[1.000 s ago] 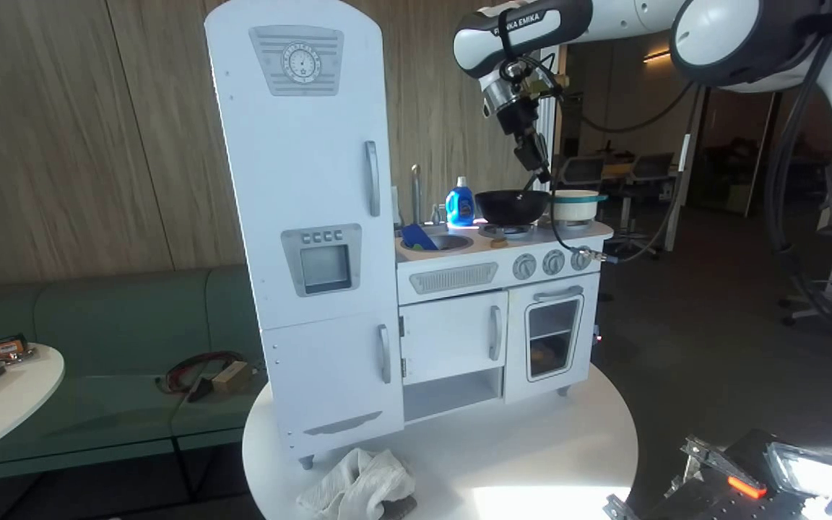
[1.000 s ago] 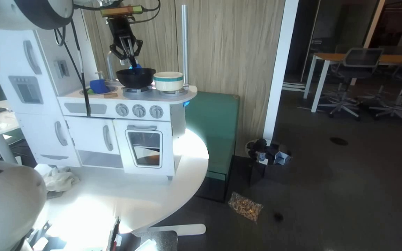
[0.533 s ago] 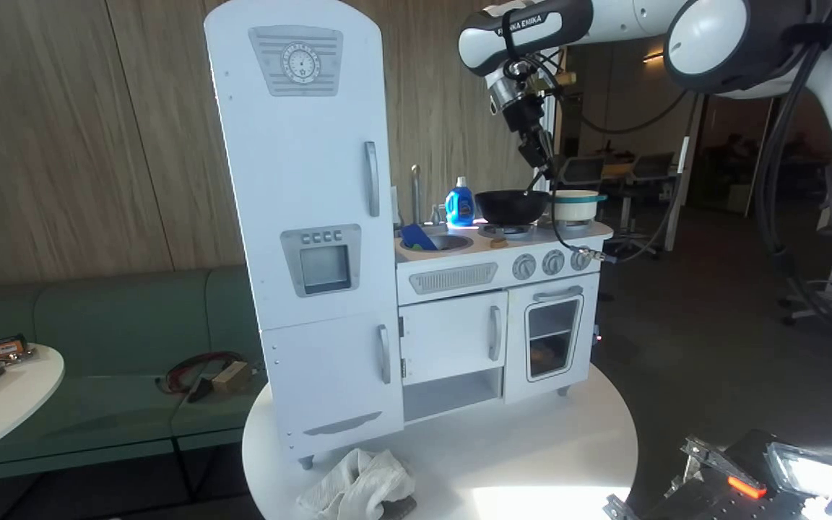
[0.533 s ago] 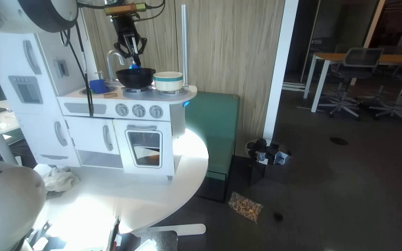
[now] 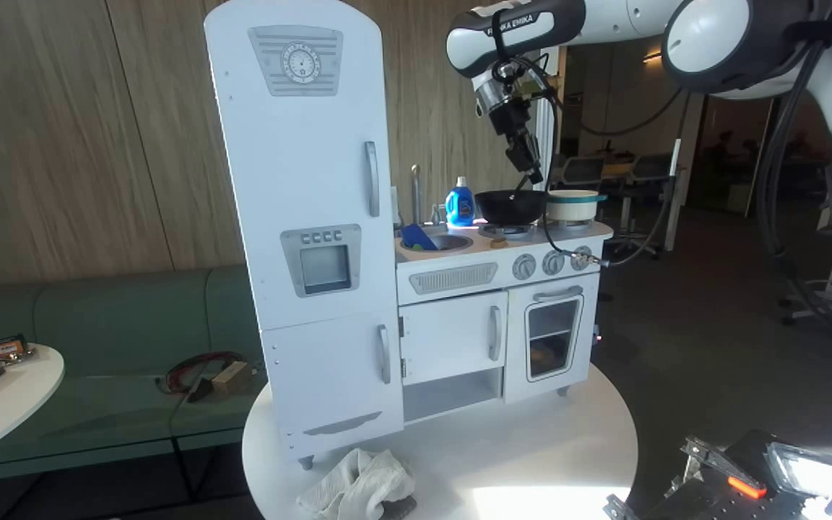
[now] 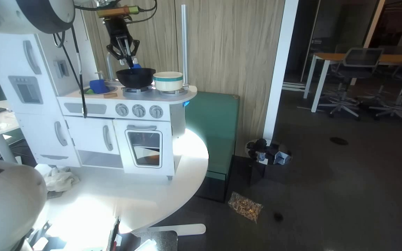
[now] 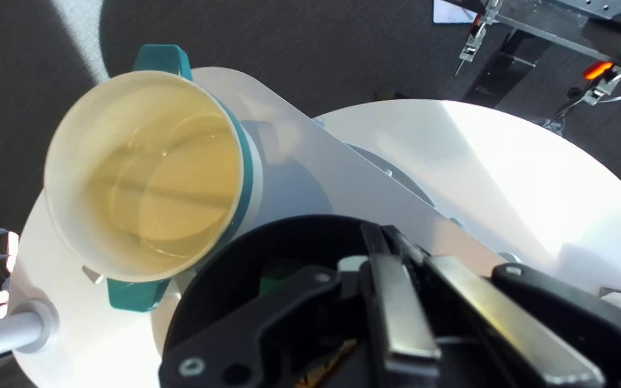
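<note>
Wrist view: at left, a cream pot (image 7: 154, 167); lower middle, a black pan (image 7: 305, 234) holding a green piece (image 7: 277, 278); further right, the hand (image 7: 385, 233), pinching a dark utensil (image 5: 521, 185) that dips into the pan in an exterior view: work seemingly midway.

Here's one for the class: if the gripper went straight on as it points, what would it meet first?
Probably the pan: the gripper points down into it, though unclear depth leaves the exact spot uncertain.

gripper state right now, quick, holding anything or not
Gripper: closed, seemingly on a thin dark rod slanting down to the black pan; what the rod is cannot be told.
</note>
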### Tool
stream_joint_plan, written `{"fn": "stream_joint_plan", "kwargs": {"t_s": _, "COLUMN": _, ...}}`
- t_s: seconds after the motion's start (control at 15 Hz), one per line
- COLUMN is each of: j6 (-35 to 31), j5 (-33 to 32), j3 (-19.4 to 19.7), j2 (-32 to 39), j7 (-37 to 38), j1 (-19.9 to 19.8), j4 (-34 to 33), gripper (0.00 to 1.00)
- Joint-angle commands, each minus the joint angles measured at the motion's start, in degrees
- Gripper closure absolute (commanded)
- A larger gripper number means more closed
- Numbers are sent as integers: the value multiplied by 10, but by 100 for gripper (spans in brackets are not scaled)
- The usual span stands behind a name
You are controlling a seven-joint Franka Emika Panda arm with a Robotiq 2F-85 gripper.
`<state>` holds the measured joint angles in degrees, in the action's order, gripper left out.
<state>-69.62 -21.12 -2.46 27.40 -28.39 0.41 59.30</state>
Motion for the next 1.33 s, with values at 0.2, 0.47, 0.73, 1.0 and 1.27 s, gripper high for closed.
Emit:
{"fn": "stream_joint_plan", "kwargs": {"t_s": 0.2, "j6": -20, "j5": -7, "j3": -8, "j2": -32, "j7": 45, "j1": 24, "j4": 71, "gripper": 98}}
{"fn": "stream_joint_plan", "kwargs": {"t_s": 0.47, "j6": -45, "j5": -6, "j3": -9, "j2": -71, "j7": 89, "j1": 32, "j4": 135, "gripper": 98}}
{"fn": "stream_joint_plan", "kwargs": {"t_s": 0.73, "j6": -77, "j5": 0, "j3": -9, "j2": -100, "j7": 140, "j1": 35, "j4": 185, "gripper": 98}}
{"fn": "stream_joint_plan", "kwargs": {"t_s": 1.0, "j6": -115, "j5": 0, "j3": -6, "j2": -125, "j7": 190, "j1": 38, "j4": 227, "gripper": 98}}
{"fn": "stream_joint_plan", "kwargs": {"t_s": 1.27, "j6": -155, "j5": -4, "j3": -6, "j2": -148, "j7": 232, "j1": 40, "j4": 264, "gripper": 98}}
